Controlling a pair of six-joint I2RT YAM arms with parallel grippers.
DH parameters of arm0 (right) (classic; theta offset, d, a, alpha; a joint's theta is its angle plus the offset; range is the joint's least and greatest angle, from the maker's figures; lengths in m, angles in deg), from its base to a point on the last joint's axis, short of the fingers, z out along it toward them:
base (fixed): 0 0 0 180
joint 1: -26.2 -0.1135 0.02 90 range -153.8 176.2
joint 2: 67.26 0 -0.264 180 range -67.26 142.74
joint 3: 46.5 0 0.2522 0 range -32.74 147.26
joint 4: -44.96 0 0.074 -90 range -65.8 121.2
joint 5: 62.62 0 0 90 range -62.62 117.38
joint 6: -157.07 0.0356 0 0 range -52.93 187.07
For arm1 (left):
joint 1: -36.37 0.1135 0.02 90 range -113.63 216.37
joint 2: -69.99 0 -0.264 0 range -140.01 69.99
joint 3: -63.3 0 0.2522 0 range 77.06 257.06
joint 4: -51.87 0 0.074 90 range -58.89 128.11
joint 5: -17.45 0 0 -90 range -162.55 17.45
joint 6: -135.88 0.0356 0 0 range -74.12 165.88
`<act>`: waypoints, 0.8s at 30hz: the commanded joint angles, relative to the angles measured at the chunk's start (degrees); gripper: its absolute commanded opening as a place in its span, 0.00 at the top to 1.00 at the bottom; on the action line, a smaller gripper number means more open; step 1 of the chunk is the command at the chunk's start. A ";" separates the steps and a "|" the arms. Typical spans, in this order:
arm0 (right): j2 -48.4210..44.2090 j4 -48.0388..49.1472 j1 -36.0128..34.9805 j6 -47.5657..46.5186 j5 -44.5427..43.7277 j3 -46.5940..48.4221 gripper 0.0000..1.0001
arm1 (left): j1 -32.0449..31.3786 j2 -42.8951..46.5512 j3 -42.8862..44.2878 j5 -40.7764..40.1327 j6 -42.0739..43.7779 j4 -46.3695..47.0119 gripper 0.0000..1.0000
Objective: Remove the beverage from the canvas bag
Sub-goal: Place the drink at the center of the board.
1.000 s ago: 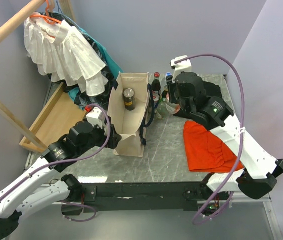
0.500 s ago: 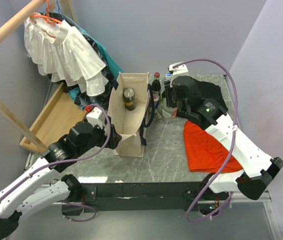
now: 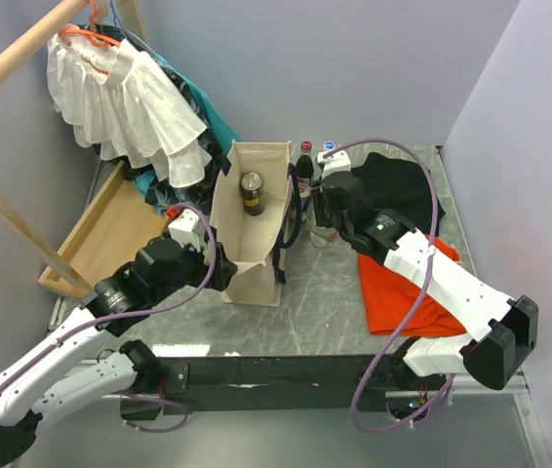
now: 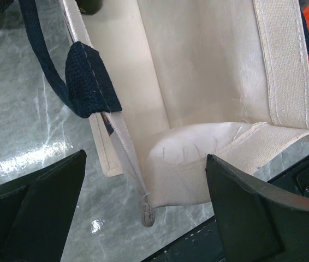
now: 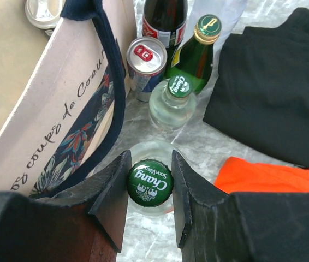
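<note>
At table centre: canvas bag upright, mouth open, navy handle hanging down its R side.
Inside bag: beverage can, dark body w/ silver top, standing at far end.
L gripper: fingers spread wide, nothing clamped; bag's near bottom corner lies between them. Top view puts it at bag's near-L side.
R gripper: fingers clenched on green cap of Chang bottle, clear glass, upright, just beside bag's R wall, outside it.
Bottle base: can't tell if on table or lifted.
Behind held bottle: 2nd clear bottle w/ green cap; then red-tab can touching bag wall, green bottle, dark cola bottle, all close together.
R of bottles: black cloth at far side, orange cloth nearer.
Table: grey marble-look top.
Far L: white ruffled garment on orange hanger; wooden tray below it, over table's L end.
</note>
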 commanded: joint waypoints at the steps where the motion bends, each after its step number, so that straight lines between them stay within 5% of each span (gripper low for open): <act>1: -0.88 14.49 0.28 0.12 -0.86 0.30 1.00 | -0.62 0.45 0.60 -0.52 0.16 -0.72 0.04; 24: 3.69 27.06 0.28 -0.76 1.16 -7.08 1.00 | -0.88 -0.08 0.69 -0.61 0.07 -0.98 0.04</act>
